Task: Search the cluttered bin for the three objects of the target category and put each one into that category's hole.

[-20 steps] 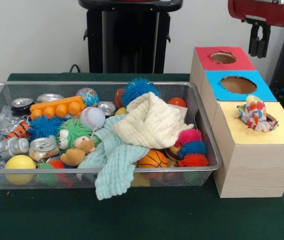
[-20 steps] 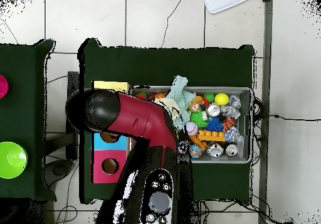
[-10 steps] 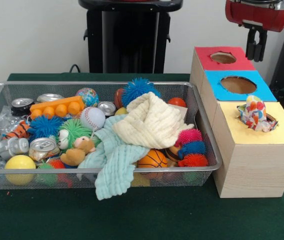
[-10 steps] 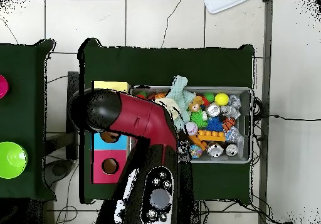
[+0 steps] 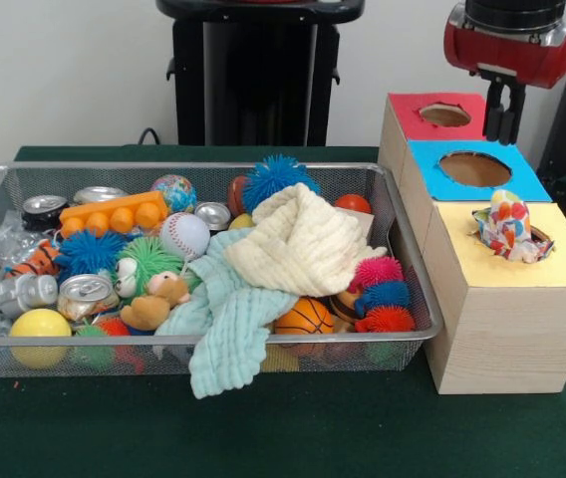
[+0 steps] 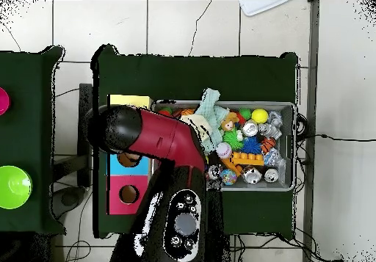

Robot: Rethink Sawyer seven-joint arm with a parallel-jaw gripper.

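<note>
Patterned cloth (image 5: 505,225) sits bunched in the hole of the yellow-topped box (image 5: 562,264), part of it standing up above the rim. That box is the nearest in a row of three wooden boxes to the right of the wire bin (image 5: 403,254) in the front view; behind it stands the blue-topped box (image 5: 432,159) with its round hole showing bare, and behind that the red-topped box (image 5: 408,115). The tool (image 5: 500,110) hangs from the red arm (image 5: 507,45) above the nearer part of the row, its dark fingers close together and nothing held between them, clear of the box tops. Inside the bin a cream knitted cloth (image 5: 298,244) lies heaped near the middle, partly over a pale green cloth (image 5: 225,329) whose end drapes over the front rim onto the green counter (image 5: 283,428). Around them lie a baseball (image 5: 184,235), a small basketball (image 5: 304,317), a yellow ball (image 5: 39,324), spiky rubber balls in blue (image 5: 273,177) and green (image 5: 150,257), a stuffed bear (image 5: 156,301), an orange toy block (image 5: 114,212) and several drink cans (image 5: 86,291). In the overhead view the arm (image 6: 158,138) covers much of the box row and the bin's nearer end.
</note>
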